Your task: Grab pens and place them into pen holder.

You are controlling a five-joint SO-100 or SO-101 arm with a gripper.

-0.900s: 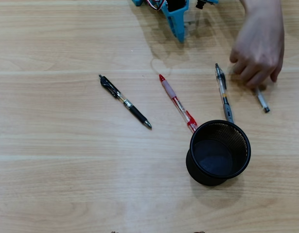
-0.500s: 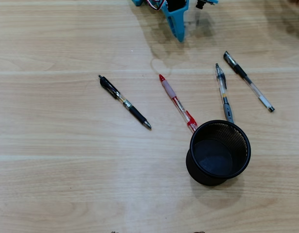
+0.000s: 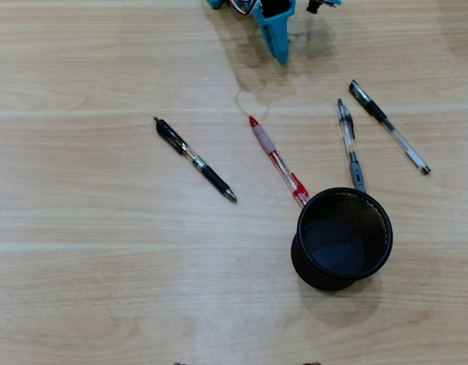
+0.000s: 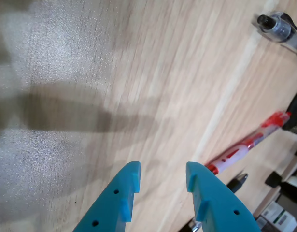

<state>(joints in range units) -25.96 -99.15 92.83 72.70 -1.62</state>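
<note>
Several pens lie on the wooden table in the overhead view: a black pen (image 3: 195,160) at the left, a red pen (image 3: 278,161) in the middle, a clear pen with grey grip (image 3: 351,144), and a clear pen with black cap (image 3: 388,127) at the right. The black mesh pen holder (image 3: 300,228) stands upright below them, touching the ends of the red and grey-grip pens. My teal gripper (image 3: 283,57) hangs at the top edge, apart from all pens. The wrist view shows my gripper (image 4: 162,176) open over bare wood, the red pen (image 4: 245,150) to its right.
A clear pen's end (image 4: 278,29) shows at the wrist view's top right. A dark pen tip (image 4: 237,181) lies beyond the red pen. Boxes and clutter (image 4: 283,212) sit past the table edge at the lower right.
A person's hand at the upper right has let go of the black-capped clear pen and left the view. The arm and the other pens have not moved.
</note>
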